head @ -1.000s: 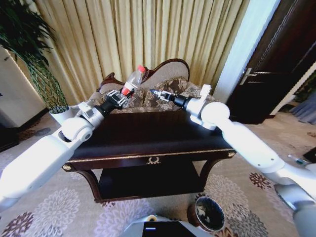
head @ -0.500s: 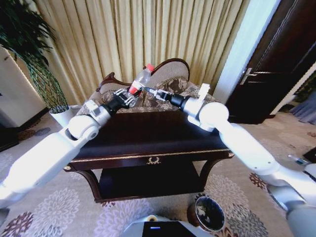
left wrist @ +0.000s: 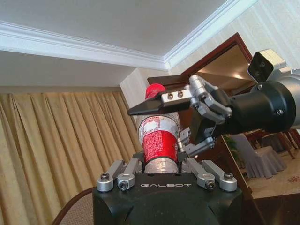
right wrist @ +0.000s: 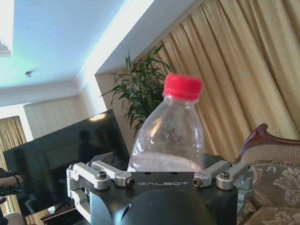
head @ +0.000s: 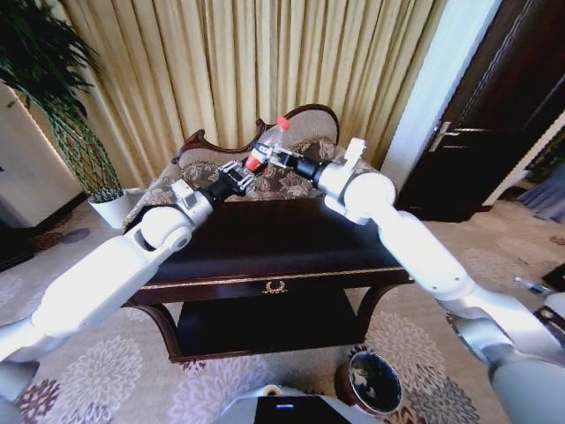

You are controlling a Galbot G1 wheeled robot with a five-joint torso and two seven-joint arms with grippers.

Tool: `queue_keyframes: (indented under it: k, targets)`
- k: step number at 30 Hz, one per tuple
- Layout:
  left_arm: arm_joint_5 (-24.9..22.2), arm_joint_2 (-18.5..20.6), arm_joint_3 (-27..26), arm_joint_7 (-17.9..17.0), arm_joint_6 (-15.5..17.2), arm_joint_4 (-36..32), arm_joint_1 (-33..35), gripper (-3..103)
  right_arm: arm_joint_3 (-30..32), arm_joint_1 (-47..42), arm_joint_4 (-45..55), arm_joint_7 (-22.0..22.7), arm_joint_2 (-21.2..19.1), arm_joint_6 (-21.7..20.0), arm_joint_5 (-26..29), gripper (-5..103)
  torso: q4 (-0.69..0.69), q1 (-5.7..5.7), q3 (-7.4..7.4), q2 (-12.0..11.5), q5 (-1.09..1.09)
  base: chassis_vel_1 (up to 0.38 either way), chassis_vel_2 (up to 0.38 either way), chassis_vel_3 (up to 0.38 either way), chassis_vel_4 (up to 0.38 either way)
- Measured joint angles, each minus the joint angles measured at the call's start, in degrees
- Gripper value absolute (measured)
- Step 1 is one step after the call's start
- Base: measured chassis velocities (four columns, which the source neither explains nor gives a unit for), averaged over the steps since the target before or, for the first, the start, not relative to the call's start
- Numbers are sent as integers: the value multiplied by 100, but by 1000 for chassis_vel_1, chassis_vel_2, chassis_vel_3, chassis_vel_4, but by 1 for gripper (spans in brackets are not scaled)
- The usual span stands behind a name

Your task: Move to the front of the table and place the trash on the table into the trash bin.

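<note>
A clear plastic bottle [head: 267, 143] with a red cap and red label is held up in the air above the far edge of the dark glossy table [head: 265, 243]. My left gripper [head: 240, 173] is shut on its lower end. In the left wrist view the bottle [left wrist: 159, 140] rises out of the left gripper [left wrist: 161, 165], while the right gripper [left wrist: 154, 129] is open with a finger on each side of the bottle's upper part. My right gripper [head: 281, 158] meets the bottle from the right. The bottle [right wrist: 169, 136] stands between the right gripper's [right wrist: 166, 164] links. The brown trash bin [head: 373, 382] stands on the carpet, near right.
A carved sofa [head: 305, 132] stands right behind the table, with gold curtains [head: 265, 62] behind it. A tall plant in a white pot [head: 110, 205] is at the far left. A dark door [head: 494, 115] is at the right. Patterned carpet lies around the bin.
Both arms moved. The left gripper carried the bottle to the right; the right gripper came left and now straddles the bottle.
</note>
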Motion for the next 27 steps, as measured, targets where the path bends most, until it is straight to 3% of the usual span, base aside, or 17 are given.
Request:
queue_keyframes:
  k: [6, 11, 15, 18, 21, 27]
  targets:
    - [-2, 21, 1, -2, 6, 40, -47, 32, -52, -30, 43, 15, 4, -20, -88, 101, 0, 0, 0, -1, 0, 0, 0, 0, 0]
    - [-2, 32, -7, -7, 5, 31, -31, 32, -52, -67, 47, 63, -5, -2, -133, 82, 0, 0, -1, -1, 0, 0, 0, 0, 0]
    - [9, 30, -7, -22, 3, 30, -7, 32, -45, -67, 47, 66, -12, 4, -133, 77, 0, 0, -1, -1, 0, 0, 0, 0, 0]
    - [16, 31, -9, -29, -1, 21, 34, 32, -34, -69, 59, 61, -38, 2, -123, 61, 0, 0, -1, -1, 0, 0, 0, 0, 0]
    - [17, 36, -28, -52, 53, -16, 45, 30, -30, -74, 73, 45, -69, 2, -118, 54, 0, 0, -1, -1, 0, 0, 0, 0, 0]
    - [20, 30, -49, -81, 133, -52, 61, 46, -15, -82, 89, 32, -84, 2, -113, 46, 0, 0, -1, -1, 1, 0, 0, 0, 0]
